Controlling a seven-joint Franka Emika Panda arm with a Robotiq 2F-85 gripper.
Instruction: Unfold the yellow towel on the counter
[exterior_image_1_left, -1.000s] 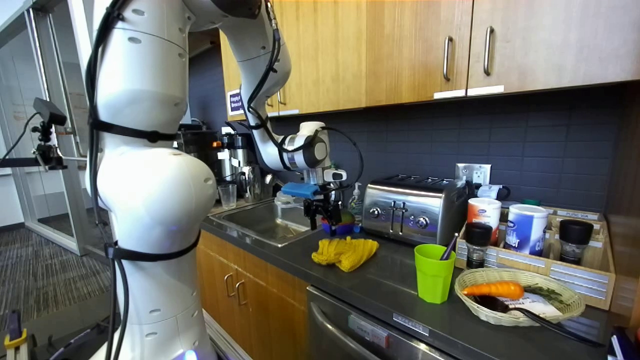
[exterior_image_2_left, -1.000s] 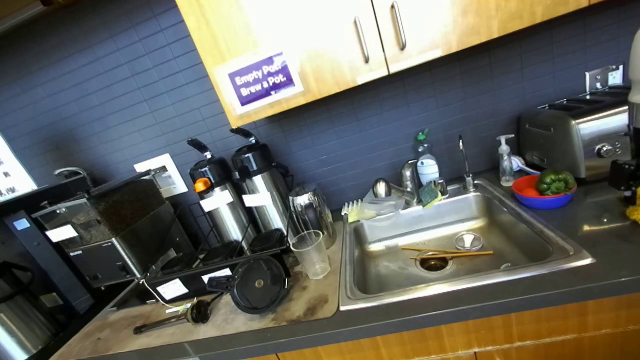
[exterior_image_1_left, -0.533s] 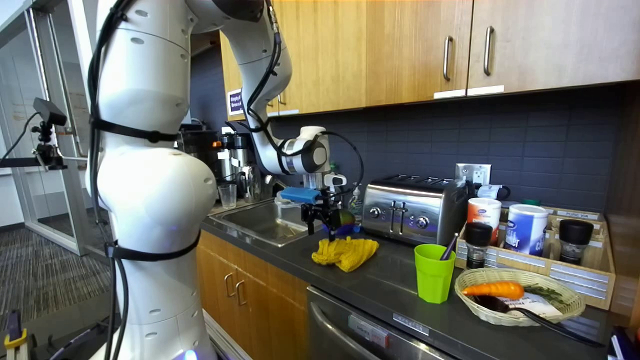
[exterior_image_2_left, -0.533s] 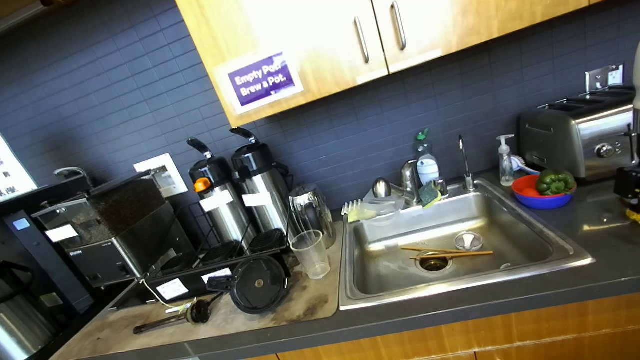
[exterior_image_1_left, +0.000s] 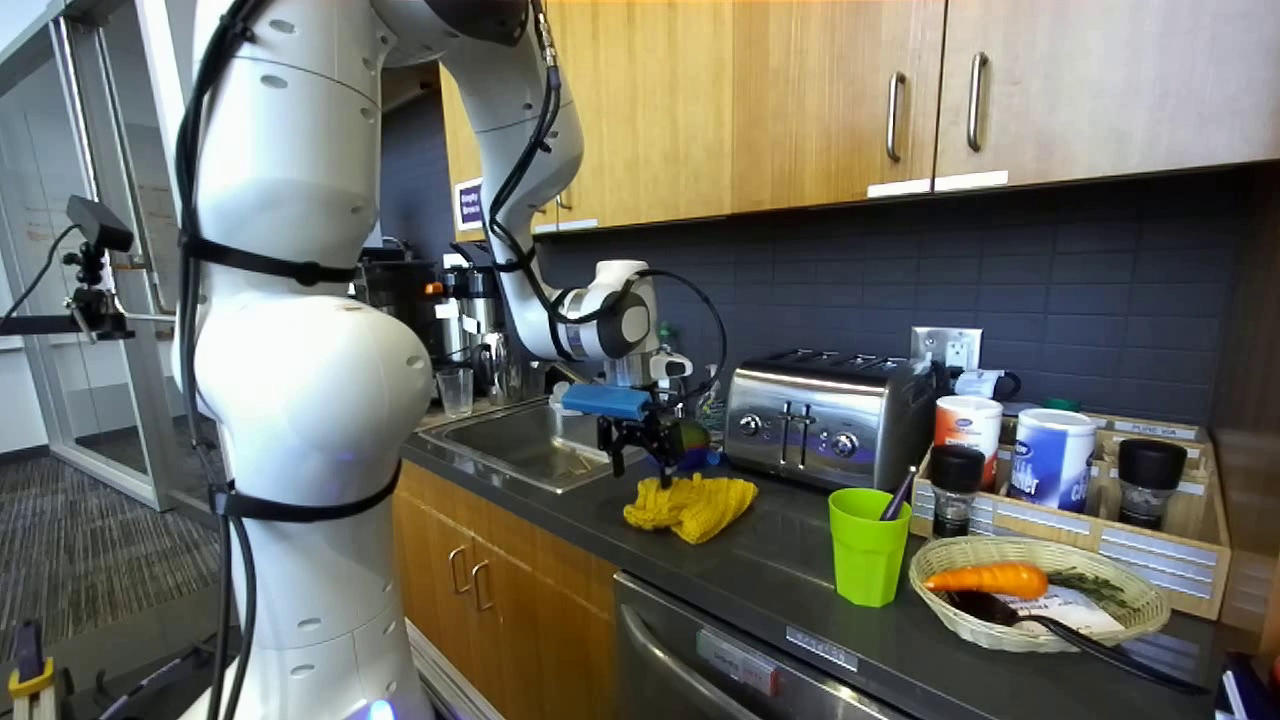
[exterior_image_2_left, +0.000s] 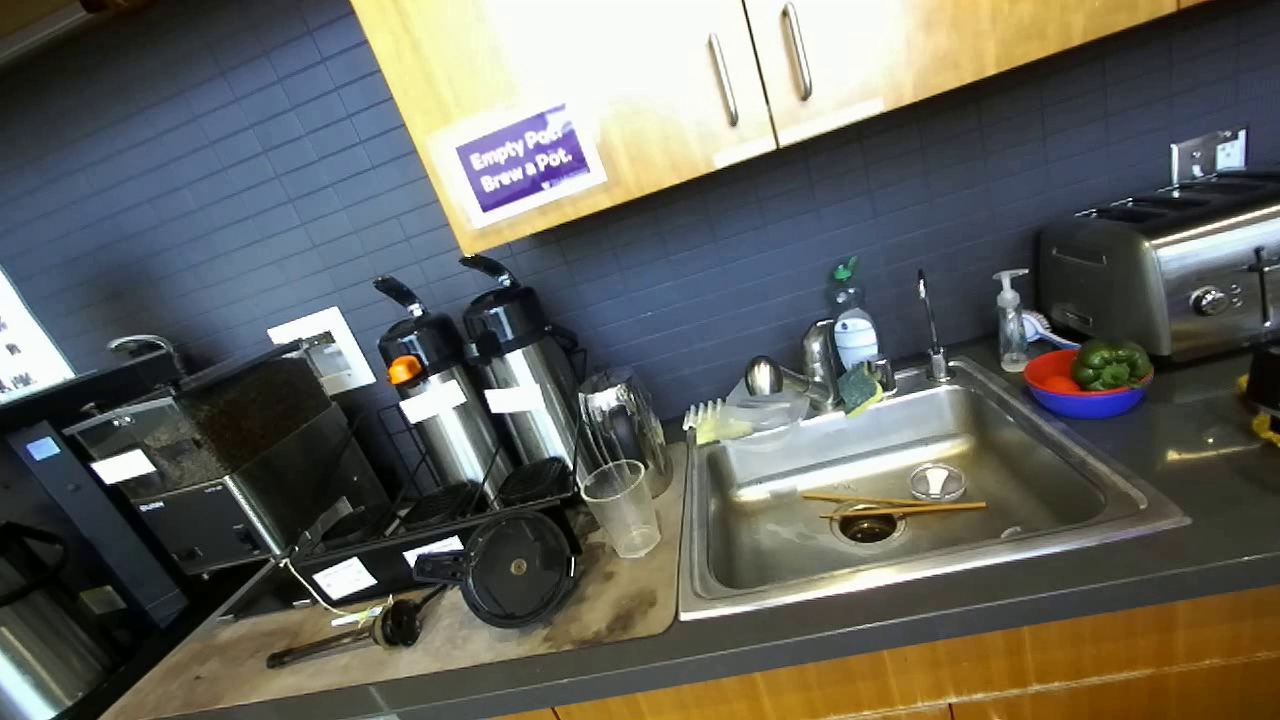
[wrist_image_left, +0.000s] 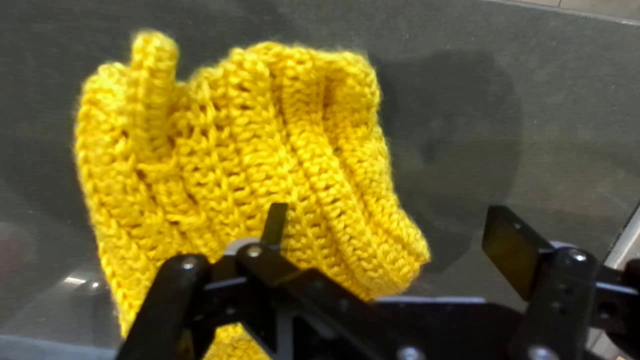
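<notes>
- One yellow towel (wrist_image_left: 240, 165) lies bunched on the table (exterior_image_1_left: 765, 560), between the sink (exterior_image_1_left: 500, 448) and the green cup (exterior_image_1_left: 868, 555), near the toaster (exterior_image_1_left: 820, 400).
- My gripper (wrist_image_left: 390, 232) stands wide above it.
- In the wrist view, one of my fingers (wrist_image_left: 275, 226) overlaps the ribbed knit; the other sits past its edge.
- I cannot tell whether either touches it.

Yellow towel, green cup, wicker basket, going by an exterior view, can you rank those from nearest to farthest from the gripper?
1. Yellow towel: nearest, partly beneath the open gripper, on the counter.
2. Green cup: also on the counter, to the towel's right in the picture.
3. Wicker basket: farthest, right of the cup in the picture.
</notes>
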